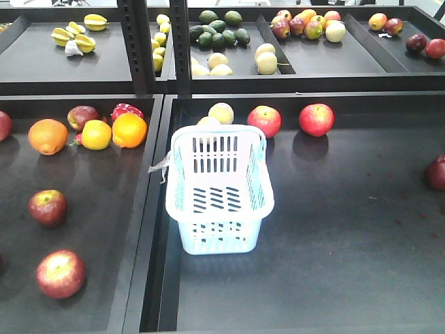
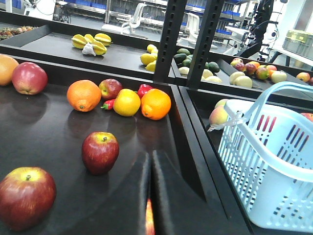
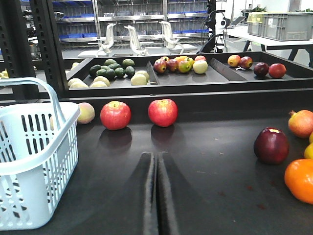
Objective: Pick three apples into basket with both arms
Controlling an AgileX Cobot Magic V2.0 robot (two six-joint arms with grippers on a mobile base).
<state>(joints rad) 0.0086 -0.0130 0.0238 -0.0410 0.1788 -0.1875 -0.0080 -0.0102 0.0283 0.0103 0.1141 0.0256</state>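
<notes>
The left gripper point(image 2: 151, 157) is closed. Its two dark fingers lie pressed together with only a hairline slit, and they hold nothing. A reddish-yellow sliver shows low in that slit, too thin to identify. On the left tray point(image 2: 54, 122), the nearer dark red apple point(image 2: 100, 152) stands just ahead of the fingertips and a little to their left, near but apart from them. The second dark red apple point(image 2: 25, 196) sits further left, at the lower edge of the wrist view. Beyond both, two oranges point(image 2: 84, 95) lie by the tray's back wall.

The right gripper point(image 3: 156, 156) is likewise closed and empty. Well ahead of it, against the back wall of the right tray point(image 3: 220, 161), stand the first back-wall apple point(image 3: 115, 115), slightly left of the fingers' line, and the second back-wall apple point(image 3: 163, 112), almost straight ahead. The two are near each other, not touching. A dark maroon fruit point(image 3: 271, 145) rests off to the right.

The basket point(image 1: 217, 240) stands upright at the left edge of the right tray — to the right of the left gripper and to the left of the right one. Its slotted floor shows all over.
</notes>
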